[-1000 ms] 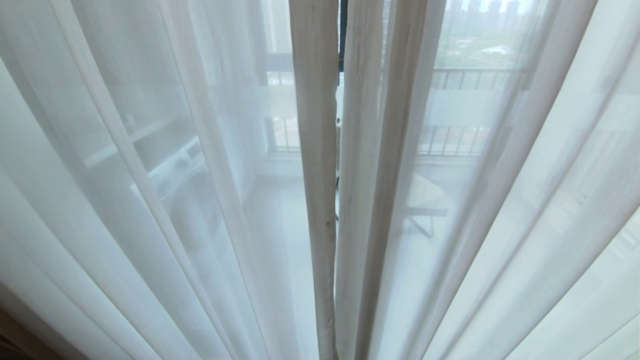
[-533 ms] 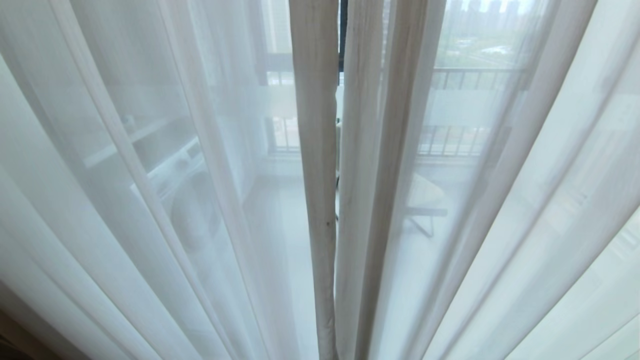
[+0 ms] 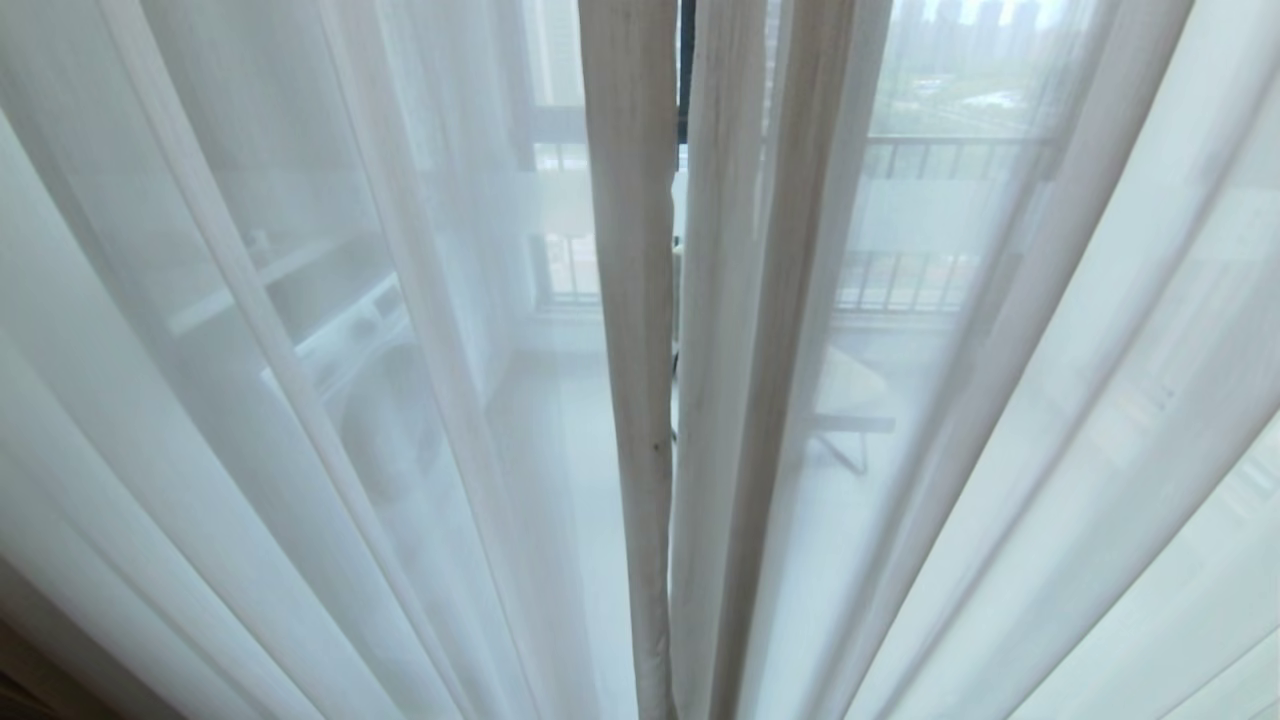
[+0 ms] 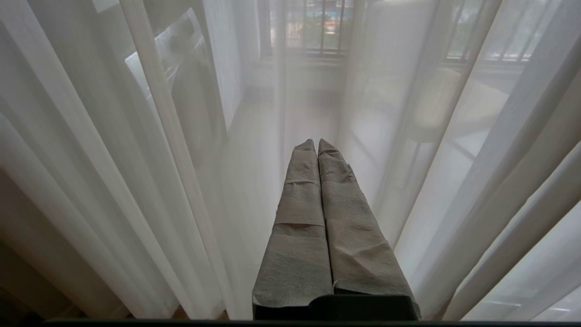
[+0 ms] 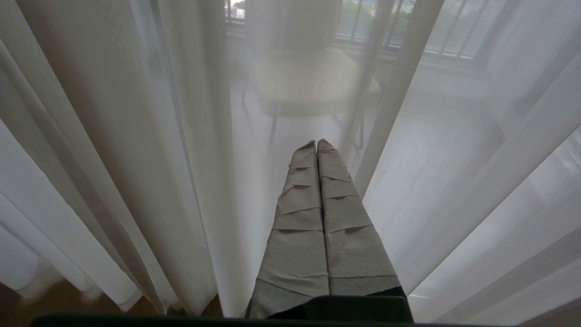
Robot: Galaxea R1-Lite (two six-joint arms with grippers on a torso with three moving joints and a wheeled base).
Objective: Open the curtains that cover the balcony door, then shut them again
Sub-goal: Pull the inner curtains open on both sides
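Note:
The sheer white curtains hang drawn shut across the whole head view. The left panel (image 3: 300,400) and the right panel (image 3: 1000,400) meet at two thicker hemmed edges (image 3: 630,300) with only a thin slit between them. A strip of black frame (image 3: 686,60) shows through the slit; the rest of the balcony door is veiled. My left gripper (image 4: 317,141) is shut and empty, its taped fingers pointing at the curtain folds (image 4: 136,181) just ahead. My right gripper (image 5: 316,141) is likewise shut and empty in front of the sheer fabric (image 5: 136,159). Neither arm appears in the head view.
Through the sheer I make out a washing machine (image 3: 370,380) on the left, a pale chair (image 3: 850,400) right of centre, and a balcony railing (image 3: 940,160) beyond. A bit of wooden floor (image 3: 20,690) shows at the lower left.

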